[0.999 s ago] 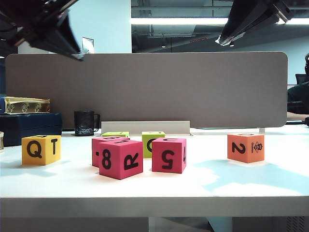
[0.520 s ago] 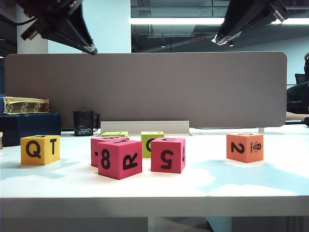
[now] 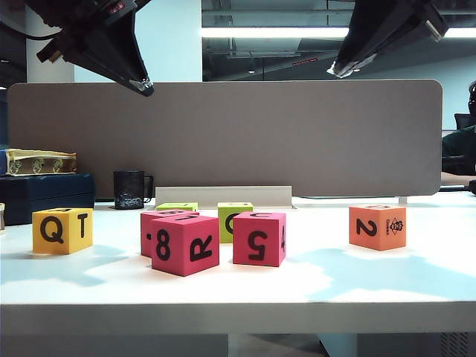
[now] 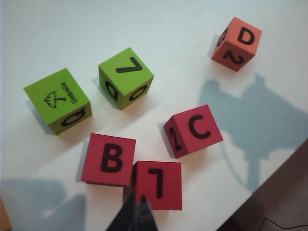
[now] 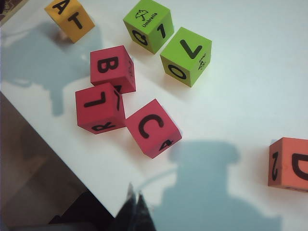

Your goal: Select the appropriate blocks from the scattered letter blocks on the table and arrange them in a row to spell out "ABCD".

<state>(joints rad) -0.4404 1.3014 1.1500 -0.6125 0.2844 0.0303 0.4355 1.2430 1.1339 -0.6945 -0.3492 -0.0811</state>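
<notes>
I counted three magenta blocks (image 5: 113, 68), two green (image 5: 186, 56), one yellow (image 5: 70, 13), one salmon (image 5: 290, 164); left gripper (image 4: 136, 211) and right gripper (image 5: 134, 209) hung pinched together, empty

A grey partition panel (image 3: 223, 137) under a ceiling strip light (image 3: 271, 33)

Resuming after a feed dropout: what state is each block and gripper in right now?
Yellow-orange foam cube: A up, apart.
Magenta foam cube B: touching magenta L cube.
Magenta cube C: free.
Salmon-orange cube D: alone.
Left gripper: raised, jaws shut, empty.
Right gripper: raised, jaws shut, empty.
</notes>
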